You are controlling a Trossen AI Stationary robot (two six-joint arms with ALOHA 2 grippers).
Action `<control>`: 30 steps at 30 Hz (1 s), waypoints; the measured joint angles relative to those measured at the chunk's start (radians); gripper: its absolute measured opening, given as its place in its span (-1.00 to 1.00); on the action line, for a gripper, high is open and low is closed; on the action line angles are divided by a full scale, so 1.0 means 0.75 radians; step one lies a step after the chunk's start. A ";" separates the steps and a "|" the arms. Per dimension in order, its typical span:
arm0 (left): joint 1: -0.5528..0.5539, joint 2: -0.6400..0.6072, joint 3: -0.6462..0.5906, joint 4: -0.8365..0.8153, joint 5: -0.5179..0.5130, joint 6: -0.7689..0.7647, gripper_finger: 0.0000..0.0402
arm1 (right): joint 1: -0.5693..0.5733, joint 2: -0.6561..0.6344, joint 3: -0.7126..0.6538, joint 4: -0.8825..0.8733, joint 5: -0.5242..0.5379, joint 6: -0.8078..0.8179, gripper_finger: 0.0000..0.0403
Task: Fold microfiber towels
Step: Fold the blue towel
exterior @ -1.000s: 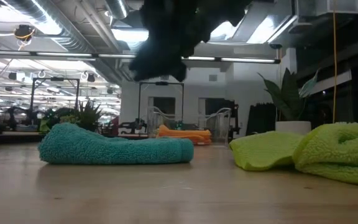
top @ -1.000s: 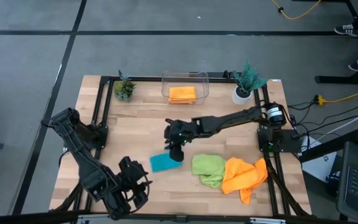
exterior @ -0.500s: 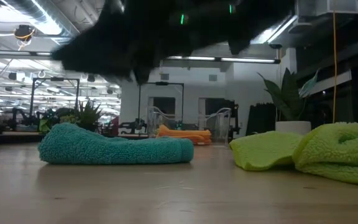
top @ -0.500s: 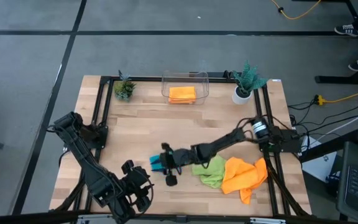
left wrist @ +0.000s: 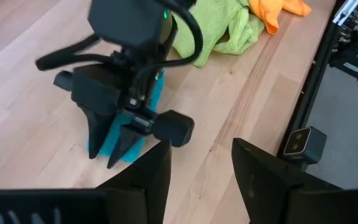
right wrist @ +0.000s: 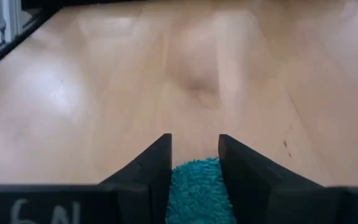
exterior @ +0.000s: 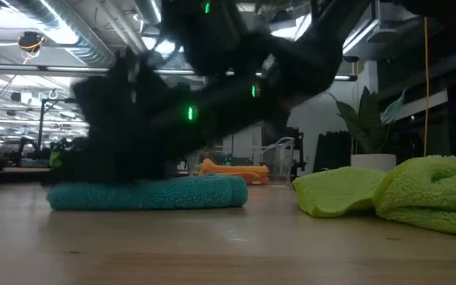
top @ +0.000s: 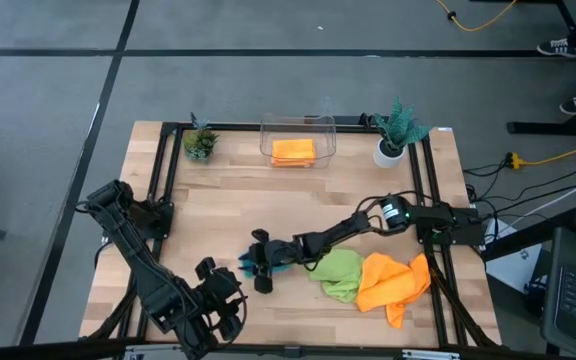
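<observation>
Reaching low across the table (top: 218,200), the right gripper (left wrist: 114,140) has its two fingers parted and astride the near-left edge of the teal towel (exterior: 204,192), the cloth showing between them in the right wrist view (right wrist: 197,190); whether they have pinched it yet I cannot tell. That towel lies directly under and just behind this gripper, flat, its long axis running roughly along the right arm's line of reach. Just beyond the gripper's wrist lies the lime green towel (top: 336,272), crumpled, touching an orange towel (top: 393,283) farther out. Well apart, the left gripper (top: 216,300) waits at the table's front, fingers apart, nearer the teal towel than anything else.
</observation>
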State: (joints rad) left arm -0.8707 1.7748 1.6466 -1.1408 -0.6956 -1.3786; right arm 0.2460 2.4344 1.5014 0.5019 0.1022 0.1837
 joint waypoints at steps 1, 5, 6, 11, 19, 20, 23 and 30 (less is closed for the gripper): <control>0.000 0.000 0.000 0.000 0.000 0.000 -0.20 | -0.001 0.008 0.005 0.006 -0.004 0.007 -0.33; 0.000 0.000 0.000 0.001 0.003 -0.001 -0.20 | -0.001 0.022 0.008 0.020 -0.031 0.025 -0.33; 0.000 0.000 0.000 0.001 0.003 -0.001 -0.20 | -0.001 0.022 0.008 0.025 -0.032 0.017 -0.33; 0.000 -0.001 0.000 0.002 0.003 -0.001 -0.20 | -0.005 -0.039 0.002 0.056 -0.033 -0.053 -0.33; -0.003 -0.001 0.000 0.005 0.003 -0.008 -0.20 | -0.034 -0.326 0.007 -0.329 -0.020 -0.079 -0.33; -0.004 -0.001 0.000 0.009 0.004 -0.009 -0.20 | -0.038 -0.358 0.007 -0.413 -0.009 -0.063 -0.33; -0.004 -0.001 0.000 0.013 0.005 -0.009 -0.20 | -0.044 -0.448 0.010 -0.711 0.092 0.013 -0.33; -0.004 -0.001 0.000 0.013 0.008 -0.008 -0.20 | -0.049 -0.491 0.004 -1.244 0.353 0.237 -0.33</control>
State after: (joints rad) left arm -0.8738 1.7741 1.6466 -1.1312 -0.6897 -1.3844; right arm 0.2092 2.0658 1.5047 -0.4311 0.3671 0.3612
